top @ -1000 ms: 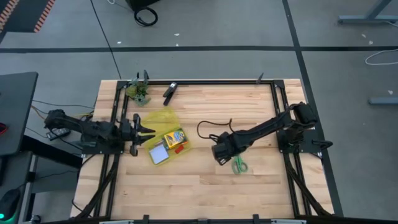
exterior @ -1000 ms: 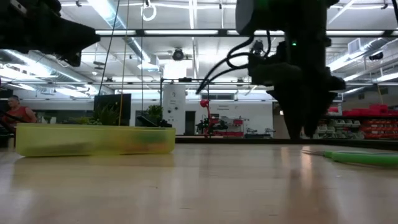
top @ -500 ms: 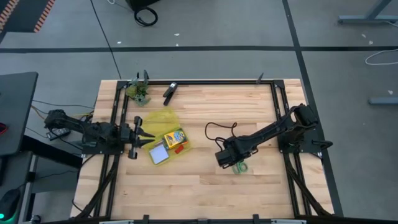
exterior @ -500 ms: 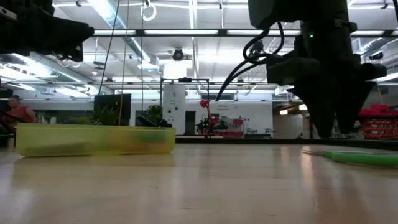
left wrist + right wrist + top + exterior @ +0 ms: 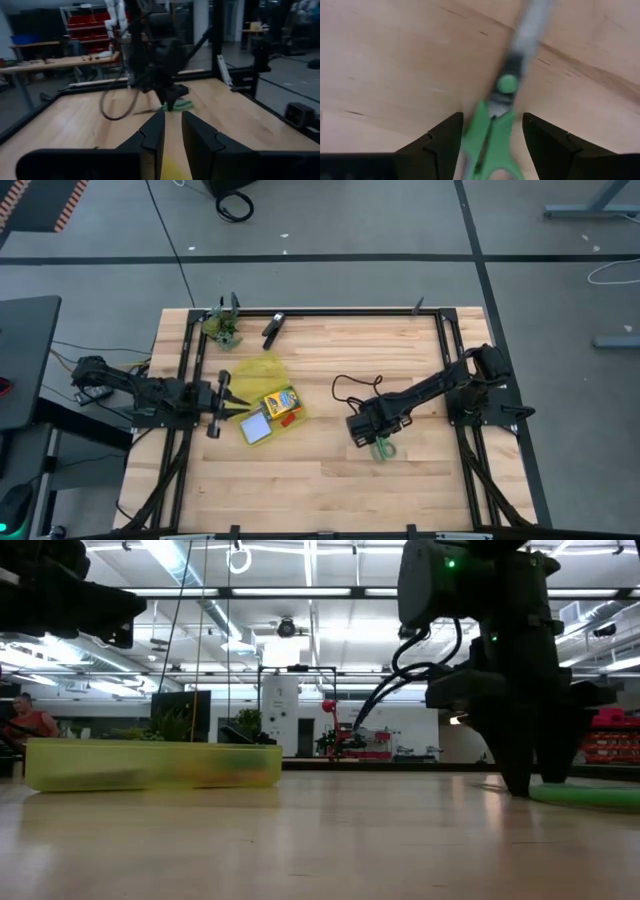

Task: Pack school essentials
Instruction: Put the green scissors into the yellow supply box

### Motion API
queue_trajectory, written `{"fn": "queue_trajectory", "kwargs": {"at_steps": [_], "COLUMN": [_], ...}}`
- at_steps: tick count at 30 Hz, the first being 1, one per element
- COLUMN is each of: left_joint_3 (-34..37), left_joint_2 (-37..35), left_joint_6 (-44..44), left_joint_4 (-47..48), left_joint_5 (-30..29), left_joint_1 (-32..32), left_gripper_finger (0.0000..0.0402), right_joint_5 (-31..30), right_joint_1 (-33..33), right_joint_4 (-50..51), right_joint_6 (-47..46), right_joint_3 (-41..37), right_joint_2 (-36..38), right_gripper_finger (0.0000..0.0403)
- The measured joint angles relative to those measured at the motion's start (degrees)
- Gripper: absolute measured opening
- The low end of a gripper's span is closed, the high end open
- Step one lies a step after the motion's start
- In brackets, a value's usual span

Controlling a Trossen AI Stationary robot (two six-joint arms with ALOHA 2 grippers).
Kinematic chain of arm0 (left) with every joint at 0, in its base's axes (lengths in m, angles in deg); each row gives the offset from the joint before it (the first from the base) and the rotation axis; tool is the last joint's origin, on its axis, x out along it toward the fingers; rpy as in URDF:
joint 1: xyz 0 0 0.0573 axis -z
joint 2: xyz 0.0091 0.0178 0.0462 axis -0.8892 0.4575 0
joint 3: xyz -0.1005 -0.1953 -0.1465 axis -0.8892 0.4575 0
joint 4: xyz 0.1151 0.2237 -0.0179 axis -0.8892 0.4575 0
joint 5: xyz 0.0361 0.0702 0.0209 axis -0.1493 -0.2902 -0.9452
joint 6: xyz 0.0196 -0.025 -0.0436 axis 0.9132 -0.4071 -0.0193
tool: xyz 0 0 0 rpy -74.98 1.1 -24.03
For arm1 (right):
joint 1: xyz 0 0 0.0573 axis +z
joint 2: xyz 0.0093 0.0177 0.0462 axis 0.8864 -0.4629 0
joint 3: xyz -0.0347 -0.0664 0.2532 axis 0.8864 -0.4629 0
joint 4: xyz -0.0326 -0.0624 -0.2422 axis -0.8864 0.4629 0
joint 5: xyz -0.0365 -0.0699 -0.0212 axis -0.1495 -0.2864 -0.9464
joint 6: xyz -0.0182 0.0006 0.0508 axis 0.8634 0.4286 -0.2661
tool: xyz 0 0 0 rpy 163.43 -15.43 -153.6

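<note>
I am watching the right gripper straddling the scissors with parted fingers, right of centre frame; the left gripper, narrowly parted, is holding nothing at left.

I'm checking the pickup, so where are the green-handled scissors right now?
In the high view the green-handled scissors lie flat on the table's right half, directly under the right gripper; its open fingers straddle them.

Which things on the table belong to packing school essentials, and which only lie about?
Belong: green-handled scissors, between the open right gripper fingers; crayon box; note pad; yellow tray.
Lying about: black clip-like tool; green leafy clump.
</note>
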Motion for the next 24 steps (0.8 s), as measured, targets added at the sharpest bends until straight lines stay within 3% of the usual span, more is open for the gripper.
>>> {"fn": "queue_trajectory", "kwargs": {"at_steps": [13,24], "left_joint_3": [0.0,0.0], "left_joint_2": [0.0,0.0], "left_joint_6": [0.1,0.5], "left_joint_4": [0.8,2.2], "left_joint_5": [5.5,5.6], "left_joint_1": [0.0,0.0], "left_gripper_finger": [0.0075,0.007], "right_joint_5": [1.5,1.2], "right_joint_1": [-0.7,-0.5], "right_joint_4": [-0.6,-1.1], "right_joint_6": [0.9,5.4], "right_joint_3": [-0.7,-0.7], "right_joint_2": [0.1,0.0], "right_gripper_finger": [0.0211,0.0166]}}
